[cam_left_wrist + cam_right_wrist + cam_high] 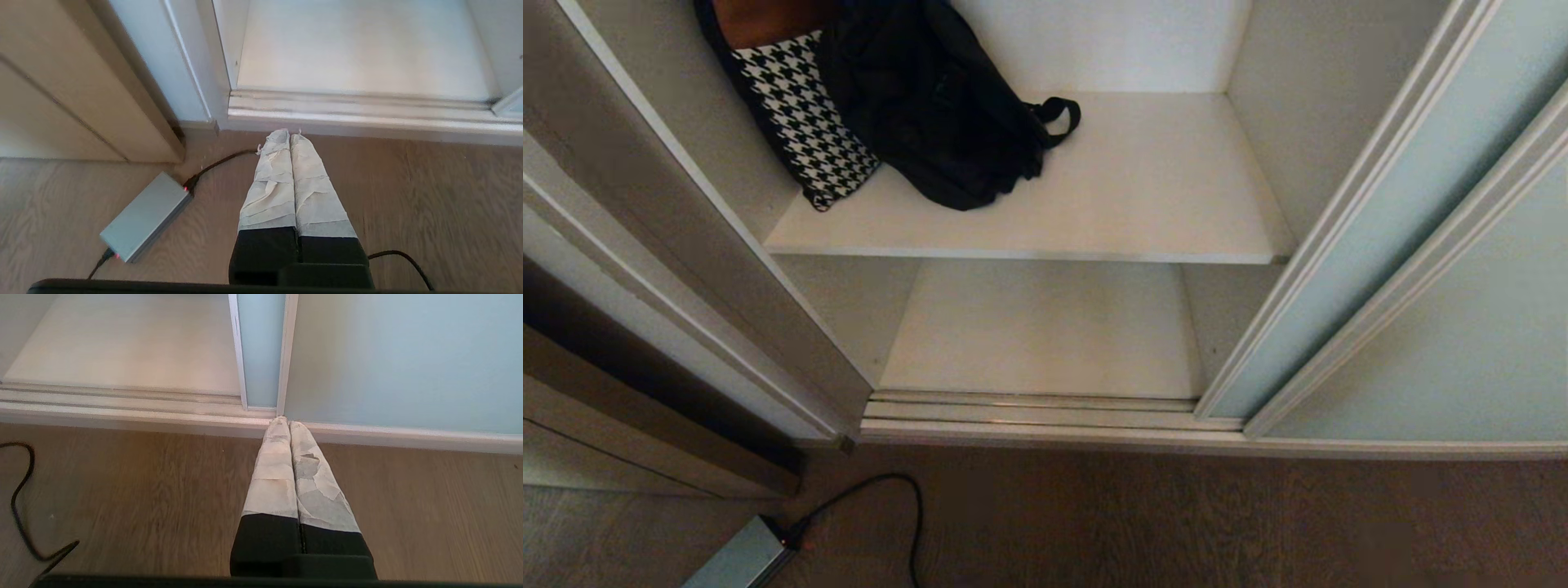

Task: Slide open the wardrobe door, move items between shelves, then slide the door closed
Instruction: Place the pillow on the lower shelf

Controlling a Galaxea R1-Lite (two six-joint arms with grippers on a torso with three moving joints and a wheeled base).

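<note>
Both tape-wrapped claws, left claw (289,134) and right claw (284,421), hang closed and empty above the brown wood floor (1176,523), just short of the grooved metal track (1029,412). Beyond that track, the frosted blue-green sliding door (1405,204) stands open. Well above, a soft black fabric bag (931,106) lies on the white upper shelf (1143,204); the lower white shelf (1045,327) is bare.

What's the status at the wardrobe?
Left pincer and right pincer shut, empty, low over the floor. Frosted blue-green sliding door open; soft black fabric bag on upper white shelf. Black cable on floor.
</note>
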